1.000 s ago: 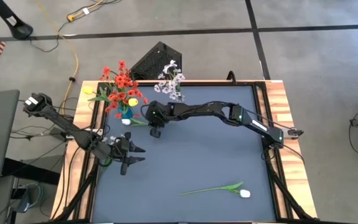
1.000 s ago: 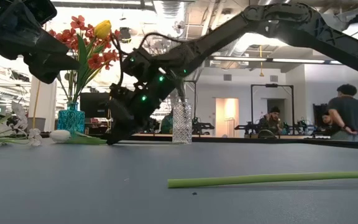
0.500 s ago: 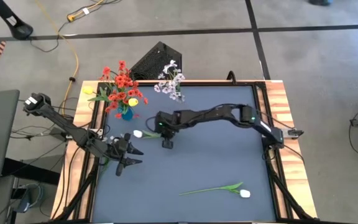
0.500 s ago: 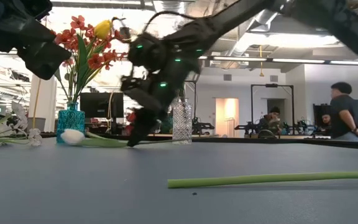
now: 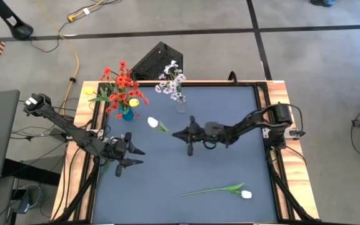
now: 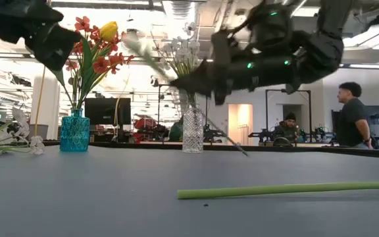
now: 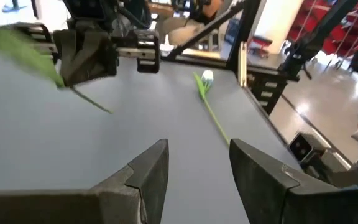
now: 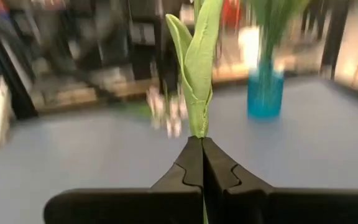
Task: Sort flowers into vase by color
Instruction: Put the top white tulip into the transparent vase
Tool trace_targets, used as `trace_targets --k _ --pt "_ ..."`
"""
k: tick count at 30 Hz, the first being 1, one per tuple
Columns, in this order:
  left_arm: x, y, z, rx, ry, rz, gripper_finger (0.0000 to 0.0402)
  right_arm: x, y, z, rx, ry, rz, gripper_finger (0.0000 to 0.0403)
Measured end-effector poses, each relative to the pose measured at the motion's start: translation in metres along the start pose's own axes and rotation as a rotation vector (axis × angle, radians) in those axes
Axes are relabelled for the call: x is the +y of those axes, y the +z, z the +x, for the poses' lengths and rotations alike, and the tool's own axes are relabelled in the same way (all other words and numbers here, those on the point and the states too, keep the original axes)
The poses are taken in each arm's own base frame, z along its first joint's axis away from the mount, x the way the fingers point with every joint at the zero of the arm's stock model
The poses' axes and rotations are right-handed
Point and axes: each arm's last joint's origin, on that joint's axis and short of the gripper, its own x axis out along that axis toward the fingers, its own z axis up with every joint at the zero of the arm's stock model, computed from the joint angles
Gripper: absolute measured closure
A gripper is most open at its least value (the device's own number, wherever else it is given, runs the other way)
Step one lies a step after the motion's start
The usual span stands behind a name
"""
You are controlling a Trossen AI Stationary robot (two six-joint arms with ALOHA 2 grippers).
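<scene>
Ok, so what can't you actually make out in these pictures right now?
- Bud of the held tulip: the right wrist view's upper edge cuts it off; only stem and leaf show above the shut right hand.
- That tulip in the low view: motion-blurred.
- Bud of the tulip on the table: outside the low view, only stem shows.
- Flowers at the low view's left edge: cut off.
</scene>
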Motion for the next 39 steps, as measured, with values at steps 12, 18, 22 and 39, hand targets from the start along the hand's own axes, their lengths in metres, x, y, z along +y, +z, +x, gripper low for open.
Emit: trace_targets --k 12,18,22,39 --pt "0.001 0.002 0.016 -0.121 0.180 0.052 0.0242 0.043 0.049 0.013 -0.307 0.244 -0.095 0.0386" --pt "0.001 0.000 0.030 -0.165 0.195 0.095 0.0242 0.054 0.077 0.024 -0.414 0.269 -0.110 0.0386" --pt "0.000 -0.002 0.039 -0.217 0.220 0.136 0.0242 0.056 0.085 0.028 -0.428 0.283 -0.112 0.0386" --pt "0.005 -0.017 0.067 -0.356 0.189 0.126 0.0242 0.053 0.043 0.065 -0.466 0.290 -0.078 0.0386"
